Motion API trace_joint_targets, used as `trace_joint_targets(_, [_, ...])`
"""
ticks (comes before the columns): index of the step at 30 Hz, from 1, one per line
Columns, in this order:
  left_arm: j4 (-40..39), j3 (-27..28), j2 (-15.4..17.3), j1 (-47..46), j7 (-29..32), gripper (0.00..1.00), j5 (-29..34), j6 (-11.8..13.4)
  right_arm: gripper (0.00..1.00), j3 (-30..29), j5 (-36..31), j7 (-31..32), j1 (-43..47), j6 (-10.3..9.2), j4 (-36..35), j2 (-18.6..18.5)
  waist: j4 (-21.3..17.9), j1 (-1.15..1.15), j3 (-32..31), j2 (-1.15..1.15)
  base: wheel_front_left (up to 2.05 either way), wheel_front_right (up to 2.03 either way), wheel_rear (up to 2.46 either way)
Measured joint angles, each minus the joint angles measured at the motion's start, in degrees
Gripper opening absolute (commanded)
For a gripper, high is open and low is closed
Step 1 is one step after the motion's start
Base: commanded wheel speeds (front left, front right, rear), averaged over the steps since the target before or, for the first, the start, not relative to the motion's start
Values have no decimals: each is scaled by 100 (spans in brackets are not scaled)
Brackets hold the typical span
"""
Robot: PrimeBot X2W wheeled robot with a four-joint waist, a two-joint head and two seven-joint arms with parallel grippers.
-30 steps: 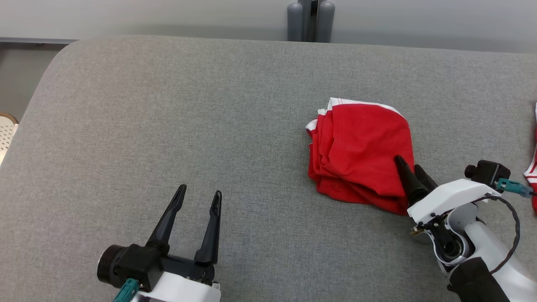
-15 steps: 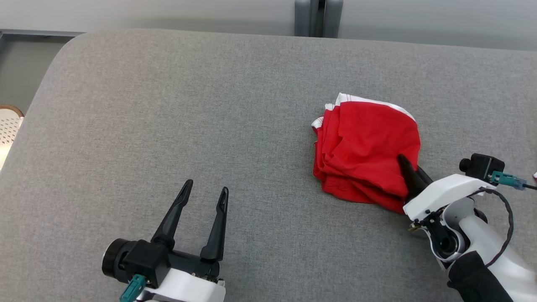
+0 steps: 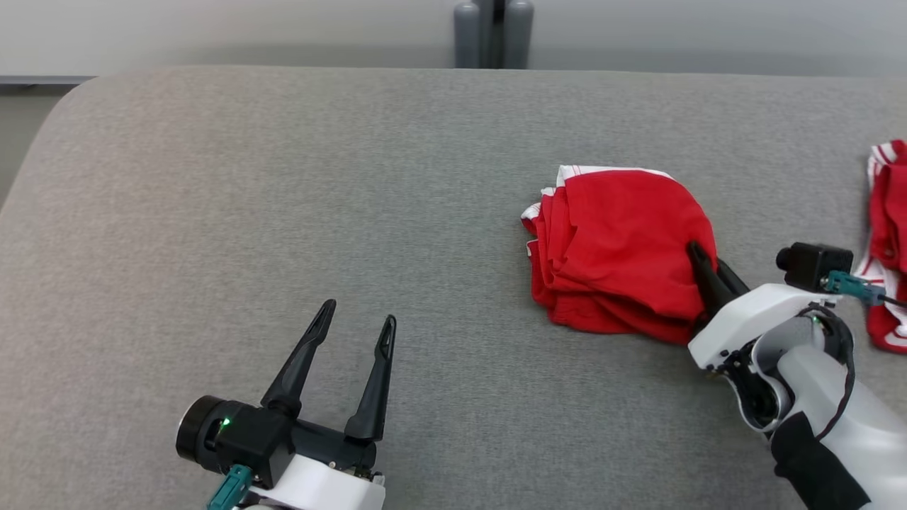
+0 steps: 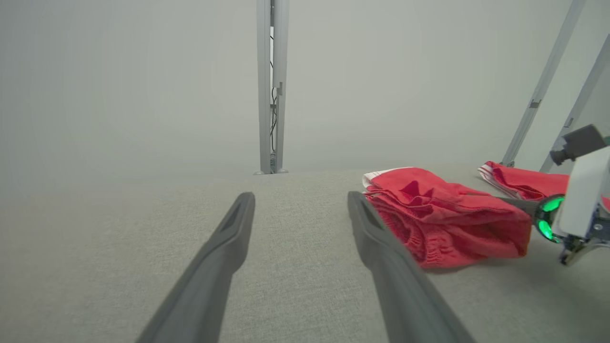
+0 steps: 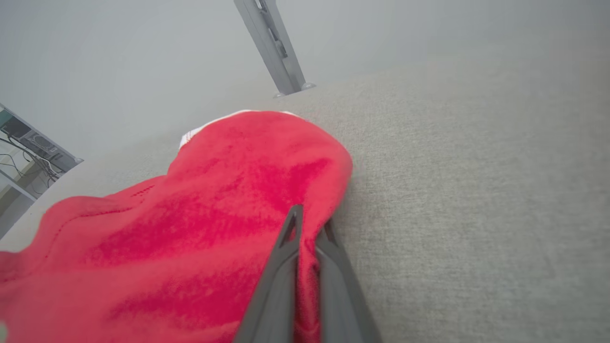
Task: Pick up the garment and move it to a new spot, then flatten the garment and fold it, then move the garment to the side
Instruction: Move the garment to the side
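Observation:
The garment [image 3: 620,251] is a folded bundle of red cloth with white trim, lying right of centre on the grey padded table [image 3: 283,177]. My right gripper [image 3: 705,265] is shut on the garment's near right edge; in the right wrist view [image 5: 310,228] a fold of red cloth [image 5: 214,214] is pinched between its two fingers. In the left wrist view the same garment [image 4: 443,219] rests to the right. My left gripper [image 3: 354,327] stands open over bare table at the lower left, well apart from the cloth, nothing between its fingers [image 4: 300,209].
A second red and white garment [image 3: 886,241] lies at the table's right edge, close behind my right wrist. A grey post [image 3: 494,34] stands behind the table's far edge. The table's rounded left corner [image 3: 49,120] drops off to the floor.
My right gripper has closed on the garment's near right edge. The head camera has shifted, bringing the second garment into view at the right. The left gripper stays open.

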Motion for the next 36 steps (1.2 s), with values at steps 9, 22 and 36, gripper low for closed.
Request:
trace_joint_targets(9, [-143, 88, 0, -95, 0, 100, 211, -122, 0, -814, -1037, -21, -127, 0, -354, -9, -533, 0, 64, 0, 0, 0, 0])
trace_joint_targets(22, [-181, 115, 38, -242, 0, 100, 466, -313, 0, -1479, -2000, -22, -203, 0, -594, 64, -1373, 0, 292, 0, 0, 0, 0])
trace_joint_targets(36, [-292, 121, 227, -627, 0, 100, 627, -416, 0, -1143, -2533, -22, -1035, 0, -374, -617, -1832, 0, 1012, 0, 0, 0, 0])
